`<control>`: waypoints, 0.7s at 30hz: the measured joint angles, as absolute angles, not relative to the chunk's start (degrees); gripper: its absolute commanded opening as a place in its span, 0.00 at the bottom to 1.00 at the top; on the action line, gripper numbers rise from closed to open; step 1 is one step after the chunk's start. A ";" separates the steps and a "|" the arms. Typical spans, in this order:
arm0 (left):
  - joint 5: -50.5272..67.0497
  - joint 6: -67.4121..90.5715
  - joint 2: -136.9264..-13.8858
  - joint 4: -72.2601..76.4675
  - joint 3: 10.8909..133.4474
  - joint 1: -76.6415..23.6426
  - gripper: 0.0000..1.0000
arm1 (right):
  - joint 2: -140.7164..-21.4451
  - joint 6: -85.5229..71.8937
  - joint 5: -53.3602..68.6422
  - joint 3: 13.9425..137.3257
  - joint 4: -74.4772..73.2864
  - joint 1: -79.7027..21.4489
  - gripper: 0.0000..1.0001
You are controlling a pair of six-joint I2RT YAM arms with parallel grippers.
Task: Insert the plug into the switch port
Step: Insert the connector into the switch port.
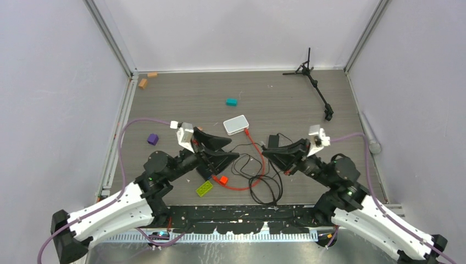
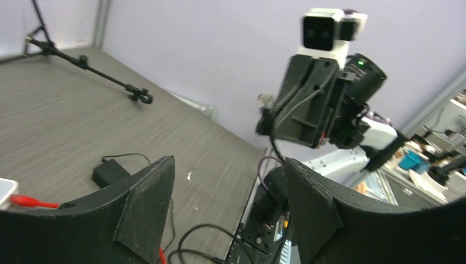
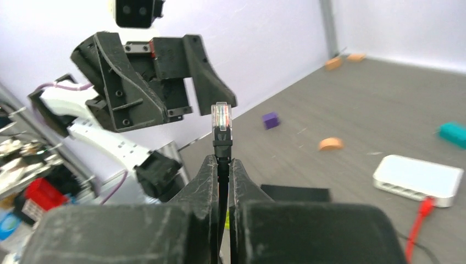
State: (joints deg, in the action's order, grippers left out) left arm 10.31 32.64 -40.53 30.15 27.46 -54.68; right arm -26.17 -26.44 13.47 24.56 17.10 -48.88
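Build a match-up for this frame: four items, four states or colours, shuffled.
Items:
1 left gripper
2 right gripper
3 switch
4 block just beyond the switch

States:
a white, red cable at its side
b teal
c open, empty
d shut on a clear-tipped plug

Pairs: 1-c, 2-d, 3-a, 4-b

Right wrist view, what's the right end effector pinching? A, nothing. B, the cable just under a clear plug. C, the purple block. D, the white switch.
B: the right end effector is shut on a dark cable, with the clear plug sticking up just above it.
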 measured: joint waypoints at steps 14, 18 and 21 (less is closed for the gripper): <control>9.72 27.49 -42.54 15.00 31.90 -54.22 0.64 | -34.30 -15.35 9.91 40.73 -2.04 -66.00 0.01; 12.45 26.00 -42.19 15.42 31.90 -54.17 0.61 | -40.75 -11.75 9.08 44.51 -2.22 -77.76 0.00; 16.08 24.99 -41.56 17.12 31.73 -54.08 0.56 | -44.29 -9.89 7.57 45.43 -1.32 -82.41 0.00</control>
